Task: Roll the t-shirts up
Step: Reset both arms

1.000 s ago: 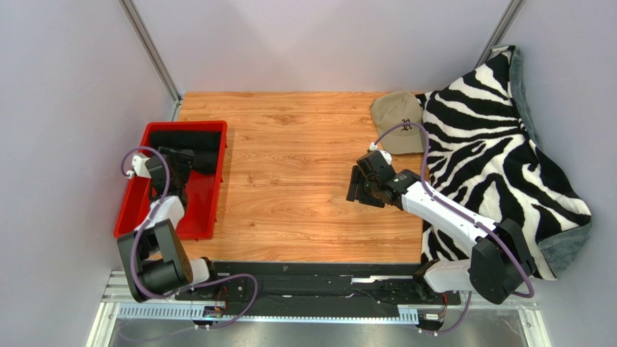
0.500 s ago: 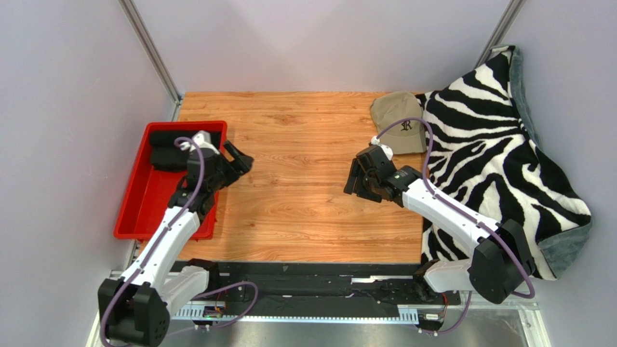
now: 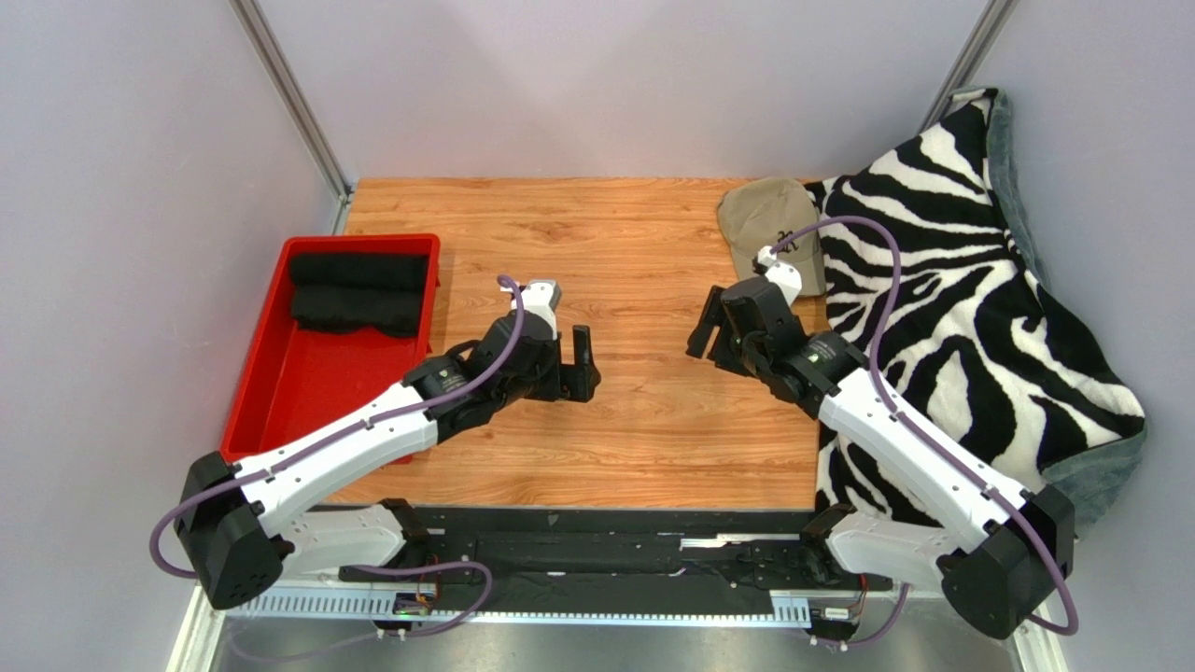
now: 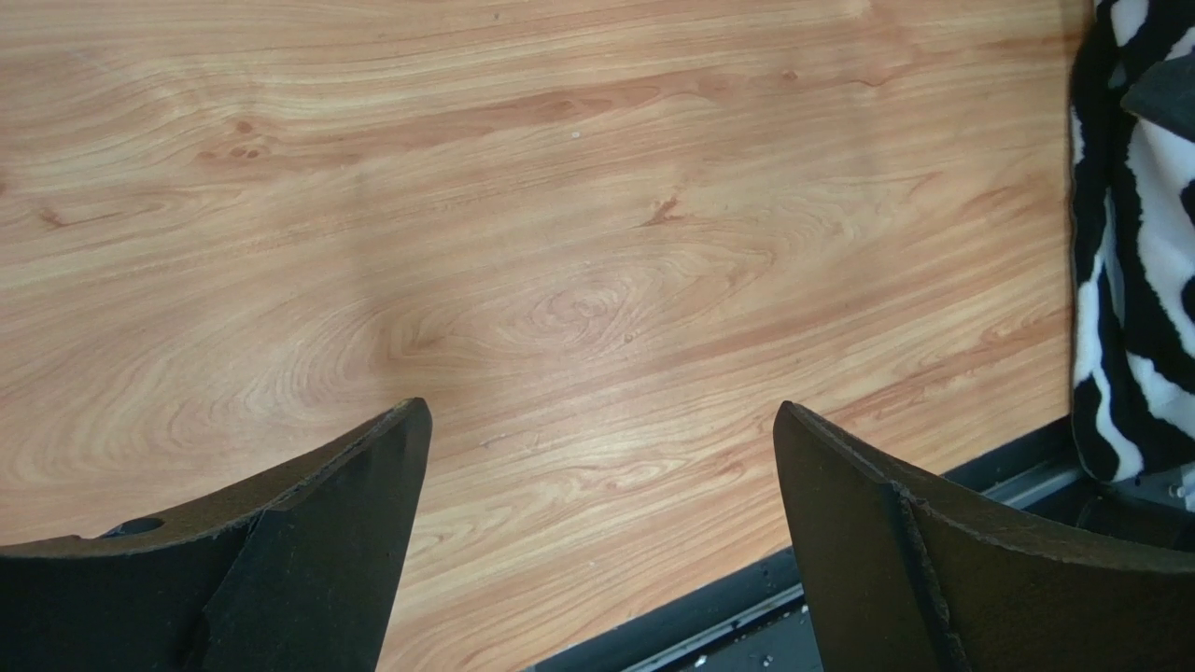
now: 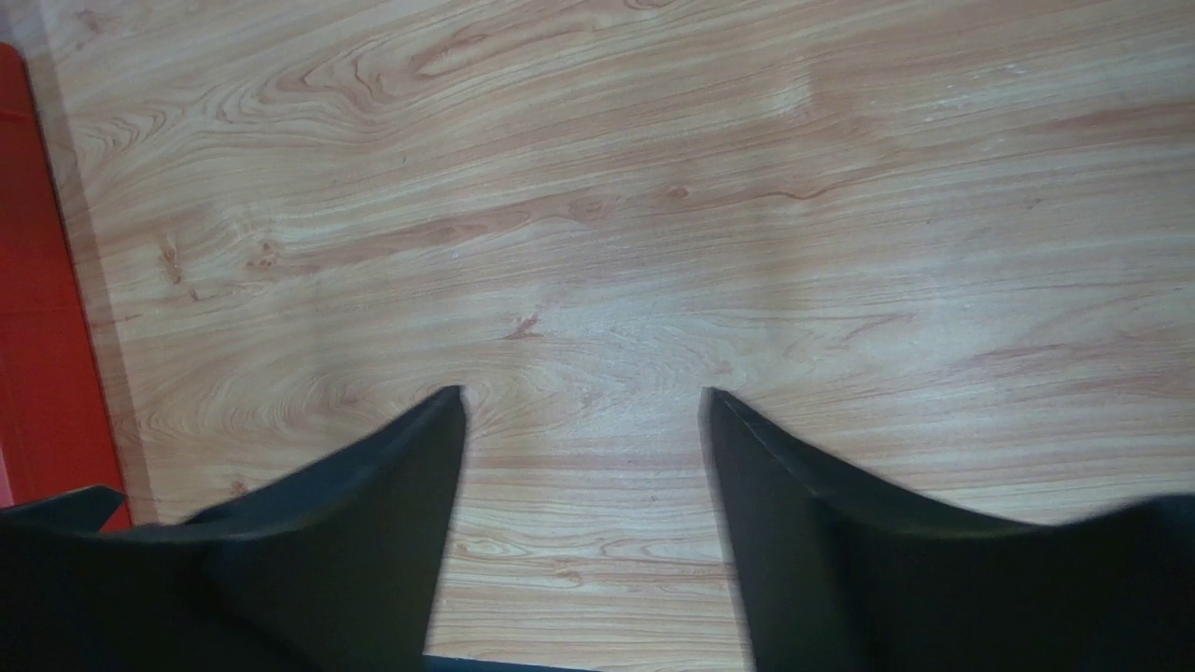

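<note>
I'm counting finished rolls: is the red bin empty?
No, black rolled shirts lie at the far end of the red bin.

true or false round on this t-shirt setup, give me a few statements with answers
1. Two rolled black t-shirts lie in the red bin. True.
2. The left gripper holds a t-shirt. False: it is open and empty over the bare wooden table.
3. The tan cap sits inside the bin. False: it lies at the table's far right, beside the zebra-print blanket.
4. The right gripper is open with nothing between its fingers. True.
</note>
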Controlling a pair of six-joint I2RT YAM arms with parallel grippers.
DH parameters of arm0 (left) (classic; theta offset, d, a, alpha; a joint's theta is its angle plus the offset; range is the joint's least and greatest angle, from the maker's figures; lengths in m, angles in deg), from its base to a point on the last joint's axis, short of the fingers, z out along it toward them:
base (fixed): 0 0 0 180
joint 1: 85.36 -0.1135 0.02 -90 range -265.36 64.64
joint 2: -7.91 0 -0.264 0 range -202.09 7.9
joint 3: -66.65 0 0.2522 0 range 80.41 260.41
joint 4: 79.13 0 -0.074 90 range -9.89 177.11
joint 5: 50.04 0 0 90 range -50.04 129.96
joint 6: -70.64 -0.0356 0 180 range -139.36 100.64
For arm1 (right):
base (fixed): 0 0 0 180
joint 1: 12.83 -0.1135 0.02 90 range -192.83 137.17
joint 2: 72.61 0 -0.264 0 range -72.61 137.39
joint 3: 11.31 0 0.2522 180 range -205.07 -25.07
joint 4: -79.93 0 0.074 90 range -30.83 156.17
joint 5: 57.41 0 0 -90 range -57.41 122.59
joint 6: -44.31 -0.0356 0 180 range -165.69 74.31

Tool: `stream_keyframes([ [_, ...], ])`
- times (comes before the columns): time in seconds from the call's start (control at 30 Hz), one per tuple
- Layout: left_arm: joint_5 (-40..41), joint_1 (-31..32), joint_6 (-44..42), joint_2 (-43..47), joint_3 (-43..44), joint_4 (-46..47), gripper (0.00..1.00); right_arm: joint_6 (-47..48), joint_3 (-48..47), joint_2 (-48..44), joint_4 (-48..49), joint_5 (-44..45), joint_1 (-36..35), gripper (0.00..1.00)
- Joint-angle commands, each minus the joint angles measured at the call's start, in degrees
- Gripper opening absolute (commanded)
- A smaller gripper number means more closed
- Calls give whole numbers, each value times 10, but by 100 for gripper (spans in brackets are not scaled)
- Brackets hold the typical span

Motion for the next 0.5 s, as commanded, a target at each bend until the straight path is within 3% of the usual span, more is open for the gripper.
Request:
stream_keyframes([
  [0.0, 25, 2, -19, 10, 27, -38, 99, 6, -4, -37, -27, 47, 3, 99],
  [0.47, 22, 2, -93, 40, 100, -113, 99, -7, 21, -65, -27, 78, 3, 100],
])
